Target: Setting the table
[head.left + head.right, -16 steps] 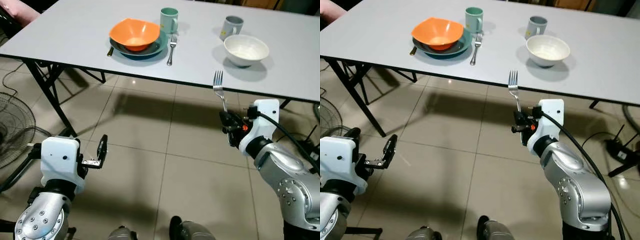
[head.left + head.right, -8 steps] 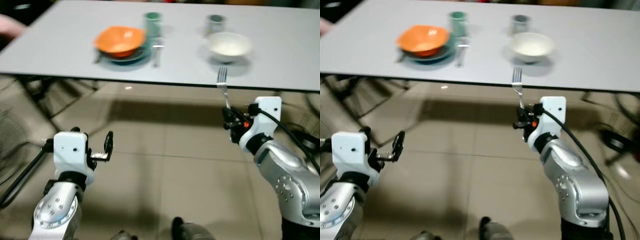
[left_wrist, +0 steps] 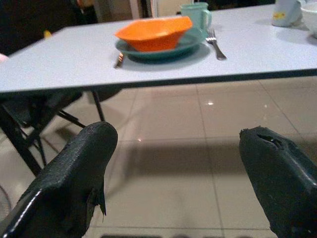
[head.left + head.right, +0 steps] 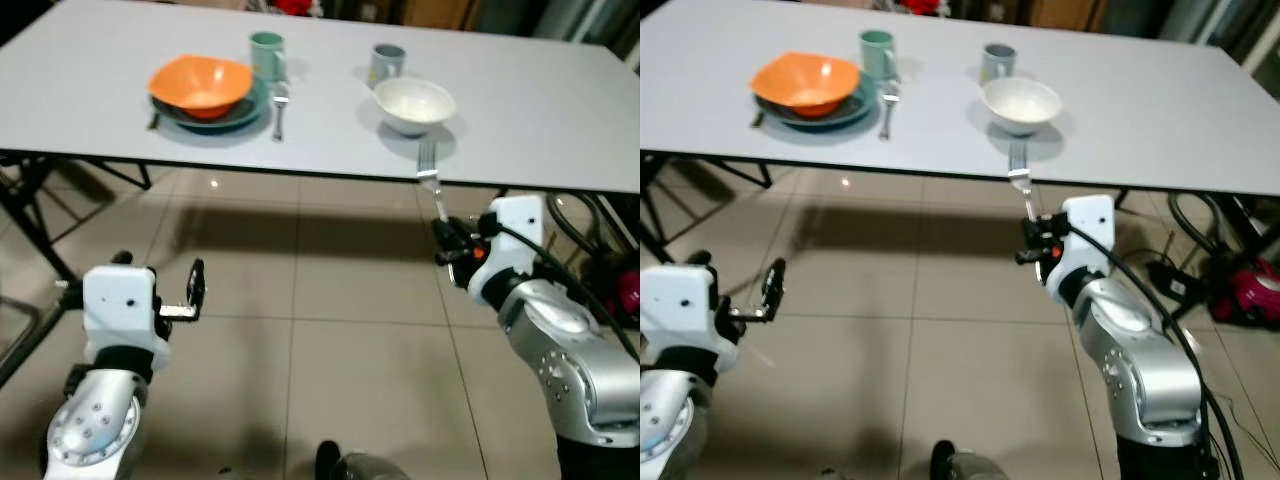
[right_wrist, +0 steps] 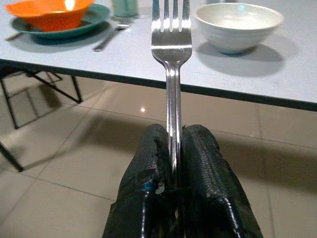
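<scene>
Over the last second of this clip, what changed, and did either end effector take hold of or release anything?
Nothing was taken or released. The view shifted as the robot walked, bringing the white ceramic bowl nearer ahead. The right end effector stays shut on the upright silver fork, now just short of the grey table edge. The left end effector stays open and empty. The tableware is unmoved.

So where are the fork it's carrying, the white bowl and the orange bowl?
fork (image 5: 171, 47): right wrist view, base of the tines.
white bowl (image 4: 414, 104): left eye view, its inside.
orange bowl (image 4: 200, 85): left eye view, its inside.
</scene>
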Robot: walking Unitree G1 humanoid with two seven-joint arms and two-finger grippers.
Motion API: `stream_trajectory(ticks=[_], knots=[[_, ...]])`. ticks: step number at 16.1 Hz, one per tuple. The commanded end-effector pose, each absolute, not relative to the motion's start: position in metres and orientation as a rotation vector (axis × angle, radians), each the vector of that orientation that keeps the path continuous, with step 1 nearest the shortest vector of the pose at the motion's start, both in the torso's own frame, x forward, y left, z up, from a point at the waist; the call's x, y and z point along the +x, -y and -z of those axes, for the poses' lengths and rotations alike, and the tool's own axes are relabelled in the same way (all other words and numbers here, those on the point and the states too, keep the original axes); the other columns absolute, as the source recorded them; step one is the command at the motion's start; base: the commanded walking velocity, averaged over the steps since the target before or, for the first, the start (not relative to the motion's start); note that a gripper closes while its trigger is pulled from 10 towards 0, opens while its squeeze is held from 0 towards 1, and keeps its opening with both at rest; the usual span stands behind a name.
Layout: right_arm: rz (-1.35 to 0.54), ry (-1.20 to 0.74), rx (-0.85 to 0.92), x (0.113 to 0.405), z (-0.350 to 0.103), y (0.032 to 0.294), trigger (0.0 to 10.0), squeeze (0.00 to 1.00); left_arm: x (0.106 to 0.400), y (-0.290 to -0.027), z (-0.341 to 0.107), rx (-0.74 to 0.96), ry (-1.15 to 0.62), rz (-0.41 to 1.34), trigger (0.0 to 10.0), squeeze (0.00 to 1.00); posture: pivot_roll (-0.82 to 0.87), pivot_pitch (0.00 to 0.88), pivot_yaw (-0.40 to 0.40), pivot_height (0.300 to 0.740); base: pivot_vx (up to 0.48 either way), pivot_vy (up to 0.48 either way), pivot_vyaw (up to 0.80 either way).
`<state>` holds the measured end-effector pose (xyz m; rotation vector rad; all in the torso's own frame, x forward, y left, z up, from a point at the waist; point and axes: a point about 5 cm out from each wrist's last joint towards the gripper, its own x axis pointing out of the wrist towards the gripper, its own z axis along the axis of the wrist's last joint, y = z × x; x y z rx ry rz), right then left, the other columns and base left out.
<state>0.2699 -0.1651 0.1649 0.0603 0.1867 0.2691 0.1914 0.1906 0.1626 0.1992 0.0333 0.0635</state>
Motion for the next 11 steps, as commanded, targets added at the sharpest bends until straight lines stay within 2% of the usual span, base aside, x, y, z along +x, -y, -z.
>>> stream_trajectory(ticks=[1, 5, 7, 8, 9, 11], knots=[[-0.247, -0.178, 0.058, 0.266, -0.167, 0.169, 10.0, 0.00, 0.190, -0.190, -0.167, 0.201, -0.024, -0.049, 10.0, 0.00, -0.07, 0.100, -0.056, 0.740, 0.000, 0.000, 0.00], [-0.252, -0.188, 0.051, 0.254, -0.167, 0.172, 10.0, 0.00, 0.183, -0.189, -0.170, 0.147, -0.011, -0.050, 10.0, 0.00, -0.07, 0.137, -0.049, 0.740, 0.000, 0.000, 0.00], [-0.241, -0.178, 0.048, 0.253, -0.172, 0.182, 10.0, 0.00, 0.185, -0.182, -0.172, 0.141, -0.009, -0.013, 10.0, 0.00, -0.08, 0.143, -0.014, 0.740, 0.000, 0.000, 0.00], [-0.234, -0.176, 0.048, 0.250, -0.170, 0.185, 10.0, 0.00, 0.187, -0.180, -0.168, 0.133, -0.020, 0.023, 10.0, 0.00, -0.08, 0.156, -0.034, 0.740, 0.000, 0.000, 0.00], [-0.208, -0.204, 0.094, 0.245, -0.168, 0.184, 10.0, 0.00, 0.188, -0.184, -0.170, 0.140, -0.024, 0.046, 10.0, 0.00, -0.07, 0.159, -0.025, 0.740, 0.000, 0.000, 0.00], [-0.211, -0.205, 0.061, 0.245, -0.165, 0.186, 10.0, 0.00, 0.190, -0.192, -0.167, 0.170, -0.040, -0.013, 10.0, 0.00, -0.08, 0.150, -0.020, 0.740, 0.000, 0.000, 0.00]])
